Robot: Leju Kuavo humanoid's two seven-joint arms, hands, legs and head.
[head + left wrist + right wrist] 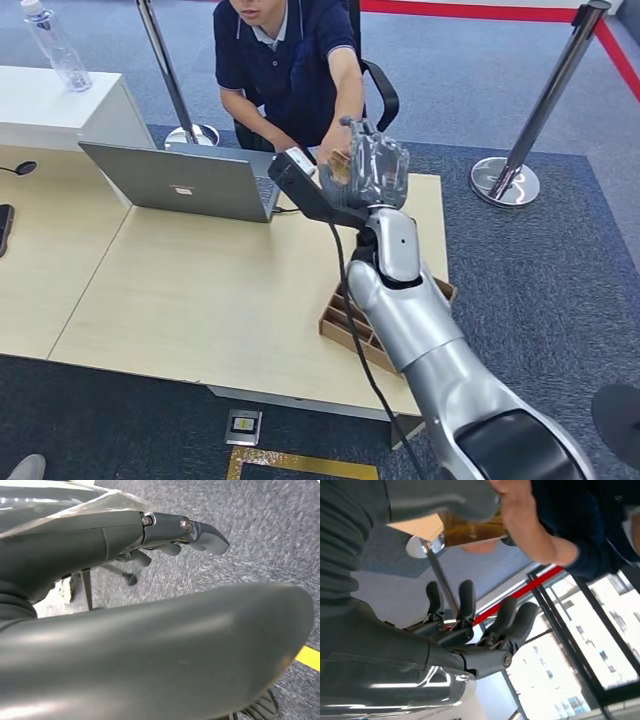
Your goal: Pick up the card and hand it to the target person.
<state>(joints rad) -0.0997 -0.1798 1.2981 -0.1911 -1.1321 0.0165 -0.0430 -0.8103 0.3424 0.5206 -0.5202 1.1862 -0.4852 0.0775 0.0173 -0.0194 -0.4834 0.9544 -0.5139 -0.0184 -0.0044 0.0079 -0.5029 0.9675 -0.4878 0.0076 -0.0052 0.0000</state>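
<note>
In the head view, upper centre, we see the right hand (367,170) holding the thin amber card (339,166) against the person's hand (333,152); releasing early would drop it onto the pale wooden worktop (211,290). Left wrist view: left hand (181,532) loosely spread, holding nothing. Right wrist view: card (473,530) held by the person near the upper edge.

Even bright indoor light; wrist views blurred up close, windows (584,645) overexposed

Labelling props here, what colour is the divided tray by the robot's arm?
Brown, like cardboard; the tray shows best in the head view.
</note>
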